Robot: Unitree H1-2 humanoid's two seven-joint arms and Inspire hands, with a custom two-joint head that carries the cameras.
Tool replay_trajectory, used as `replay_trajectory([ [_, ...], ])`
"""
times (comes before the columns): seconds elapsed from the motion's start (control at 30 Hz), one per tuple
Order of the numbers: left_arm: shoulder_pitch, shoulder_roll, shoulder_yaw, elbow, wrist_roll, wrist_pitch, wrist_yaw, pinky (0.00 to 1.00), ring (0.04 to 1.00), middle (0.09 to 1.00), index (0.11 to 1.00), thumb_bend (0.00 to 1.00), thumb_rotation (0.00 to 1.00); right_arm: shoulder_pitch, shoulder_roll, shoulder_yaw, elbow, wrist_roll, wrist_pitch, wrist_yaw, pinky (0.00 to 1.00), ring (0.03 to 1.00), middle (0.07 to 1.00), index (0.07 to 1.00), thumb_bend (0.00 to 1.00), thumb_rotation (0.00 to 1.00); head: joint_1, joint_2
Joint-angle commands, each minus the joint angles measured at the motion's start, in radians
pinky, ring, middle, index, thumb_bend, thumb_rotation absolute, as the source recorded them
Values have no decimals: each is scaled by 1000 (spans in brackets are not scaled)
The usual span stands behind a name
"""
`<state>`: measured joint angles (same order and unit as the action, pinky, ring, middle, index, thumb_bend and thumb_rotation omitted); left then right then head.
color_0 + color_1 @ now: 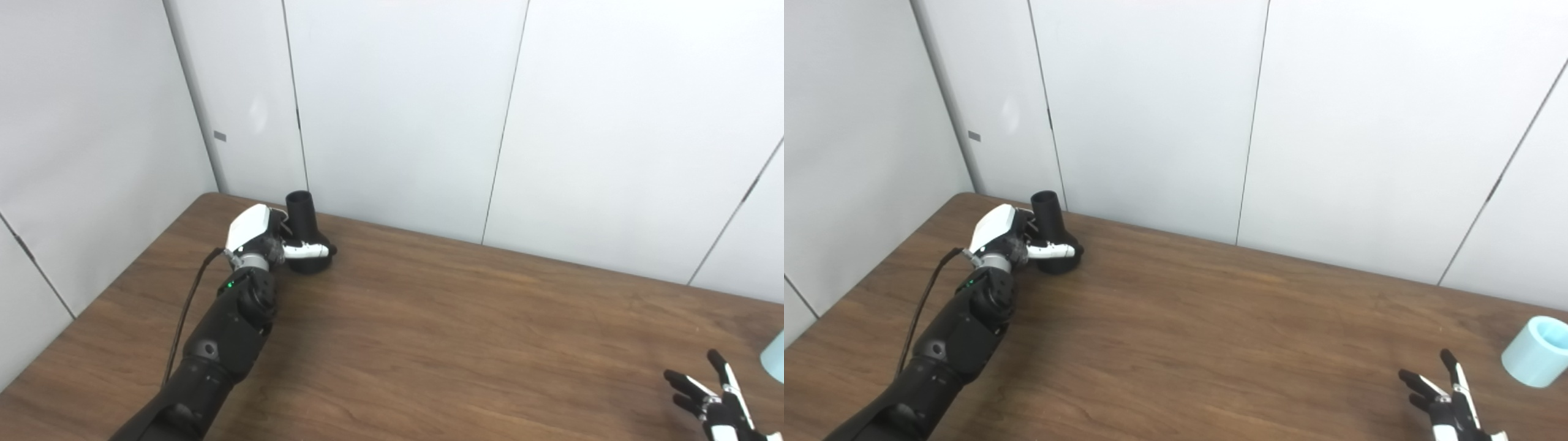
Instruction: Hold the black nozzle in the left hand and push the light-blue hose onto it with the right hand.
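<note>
Black nozzle [1053,236] upright at ten o'clock on the wooden table [1213,331], left hand [1010,242] clasping it; right hand [1448,398], fingers apart, near light-blue hose [1534,350] at four o'clock.

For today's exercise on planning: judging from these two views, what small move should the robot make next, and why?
Probably close the left robot hand firmly round the nozzle: its fingers reach round the flared base, which still stands on the table, so the grip looks unfinished. The right robot hand is open and short of the hose, so that reach can follow.

Nozzle [1053,239] far left on table [1213,331], hose [1536,350] far right.
</note>
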<state>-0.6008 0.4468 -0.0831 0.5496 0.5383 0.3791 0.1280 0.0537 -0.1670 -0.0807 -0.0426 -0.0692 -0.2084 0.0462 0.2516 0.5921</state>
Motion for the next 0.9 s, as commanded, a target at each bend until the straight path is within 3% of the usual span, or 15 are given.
replay_trajectory([
  [0.0,-4,-2,-8,-21,-10,-3,-3,515,560,539,478,516,0,64,11,2,47,16,-30,-5,808,829,796,971,449,1000,1,1],
  [0.1,-2,-5,-5,-23,-14,-4,1,459,522,507,486,521,0,64,13,3,47,15,-27,-8,804,828,796,970,452,1000,0,2],
  [0.37,45,-6,-31,-116,9,-3,7,470,528,488,492,522,0,59,19,8,47,-9,-18,-22,782,810,765,959,453,1000,-17,4],
  [0.5,94,-8,-57,-206,33,5,7,414,492,466,500,523,0,58,26,10,46,-7,-14,-23,789,821,767,960,466,1000,-25,5],
  [0.63,149,-9,-93,-290,75,-5,18,301,391,418,515,518,0,58,28,13,46,-18,-12,-26,794,814,758,961,464,1000,-34,9],
  [0.87,236,-26,-130,-478,137,35,-37,408,408,453,537,501,0,54,35,16,56,-27,-21,-33,786,795,746,955,458,1000,-57,16],
])
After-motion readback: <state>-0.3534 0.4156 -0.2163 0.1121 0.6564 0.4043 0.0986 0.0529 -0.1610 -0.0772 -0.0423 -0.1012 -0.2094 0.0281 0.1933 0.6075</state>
